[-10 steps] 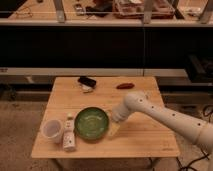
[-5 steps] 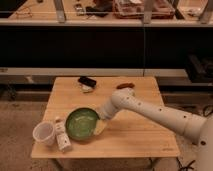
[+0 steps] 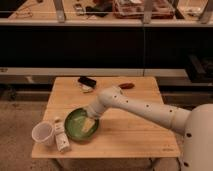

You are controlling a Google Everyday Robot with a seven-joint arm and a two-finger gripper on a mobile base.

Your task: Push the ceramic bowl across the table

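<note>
The green ceramic bowl sits on the front left part of the light wooden table. My white arm reaches in from the right, bends above the table's middle and comes down to the bowl. The gripper is moving over the bowl's right part. The bowl's left rim is up against a small white bottle.
A translucent white cup stands near the table's front left corner, with the small white bottle lying between it and the bowl. A black object and a red object lie at the far edge. A dark shelf unit runs behind.
The gripper has pushed the bowl leftward across the table. The bowl has shoved the bottle and cup toward the front left corner.
</note>
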